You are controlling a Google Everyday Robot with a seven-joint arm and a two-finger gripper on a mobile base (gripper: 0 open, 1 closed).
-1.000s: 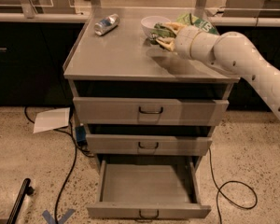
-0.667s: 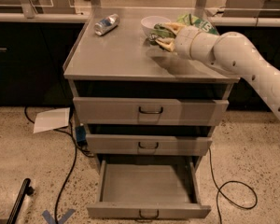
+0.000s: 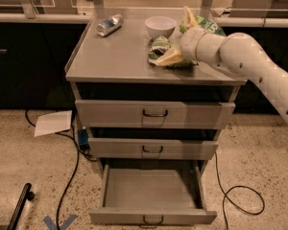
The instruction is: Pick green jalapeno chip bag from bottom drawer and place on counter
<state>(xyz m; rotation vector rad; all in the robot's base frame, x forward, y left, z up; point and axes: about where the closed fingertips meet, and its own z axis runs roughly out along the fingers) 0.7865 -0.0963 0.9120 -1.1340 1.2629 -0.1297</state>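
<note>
The green jalapeno chip bag (image 3: pixel 158 49) is small, wrinkly, green and white. It rests on the counter (image 3: pixel 117 56) near its right front, just in front of a white bowl. My gripper (image 3: pixel 167 58) reaches in from the right and is open by the bag's right side, low over the counter. The white arm (image 3: pixel 240 56) stretches off to the right edge. The bottom drawer (image 3: pixel 152 217) stands pulled out below, and its inside (image 3: pixel 151 188) holds nothing.
A silver can (image 3: pixel 109 25) lies at the counter's back left. A white bowl (image 3: pixel 160 26) and a larger bright green bag (image 3: pixel 202 23) stand at the back right. The two upper drawers are shut. Paper (image 3: pixel 54 122) and cables lie on the floor.
My gripper has opened and let go of the chip bag, which has come down from above the counter beside the bowl to the counter surface. The drawers have not moved.
</note>
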